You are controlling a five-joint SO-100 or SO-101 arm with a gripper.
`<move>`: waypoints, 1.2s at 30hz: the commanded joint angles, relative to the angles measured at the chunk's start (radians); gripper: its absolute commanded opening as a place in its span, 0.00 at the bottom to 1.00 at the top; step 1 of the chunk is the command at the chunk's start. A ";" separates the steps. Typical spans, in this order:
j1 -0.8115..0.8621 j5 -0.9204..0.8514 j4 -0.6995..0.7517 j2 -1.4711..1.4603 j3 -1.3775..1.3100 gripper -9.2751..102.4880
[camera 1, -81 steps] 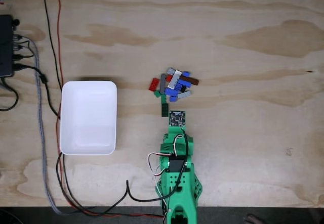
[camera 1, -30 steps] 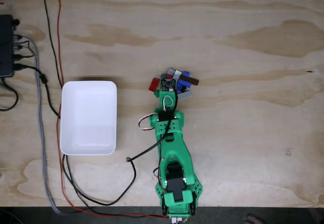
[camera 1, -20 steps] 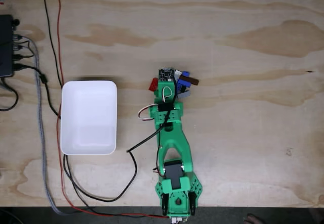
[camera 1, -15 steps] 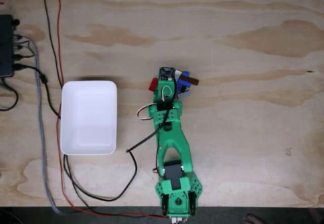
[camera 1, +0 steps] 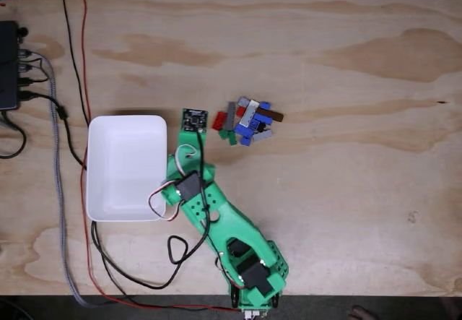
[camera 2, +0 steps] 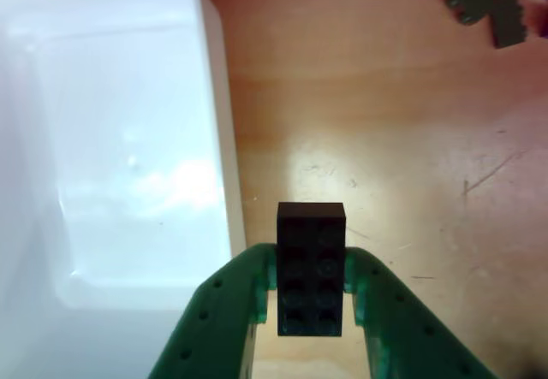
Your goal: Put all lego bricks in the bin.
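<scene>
The step in hand looks like the carry: one dark brick point(camera 2: 311, 268) is pinched between the two green fingers of the gripper point(camera 2: 311, 298), which is closed on its long sides, and it hangs over bare wood just to the right of the bin point(camera 2: 103, 139) as the other view shows it. The brick stands upright in that view, studs facing the camera, its top end clear of the fingers. The bin looks empty in both views. What the next move calls for, by my judgement, is a further swing to the left in the fixed view until the brick is over the white floor of the bin point(camera 1: 126, 168) and past its right wall, and only then an opening of the fingers; a release here would drop the brick on the table point(camera 1: 346, 190) beside the rim. In the fixed view the green arm point(camera 1: 216, 226) reaches from its base at the bottom edge up and to the left, with the wrist close to the bin's upper right corner. The pile of bricks point(camera 1: 245, 121) lies on the table to the right of the wrist, near but apart from it, so most of the task is not yet done.
</scene>
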 commanded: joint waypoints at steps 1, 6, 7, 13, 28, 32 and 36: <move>-0.172 0.091 0.005 -0.183 -0.230 0.08; -0.282 0.149 0.060 -0.446 -0.512 0.08; -0.284 0.150 0.052 -0.476 -0.522 0.08; -0.287 0.167 0.029 -0.603 -0.594 0.35; 0.483 -0.255 0.008 -0.210 -0.081 0.21; 0.518 -0.290 -0.227 -0.275 0.118 0.27; 0.474 -0.242 -0.201 -0.422 -0.023 0.27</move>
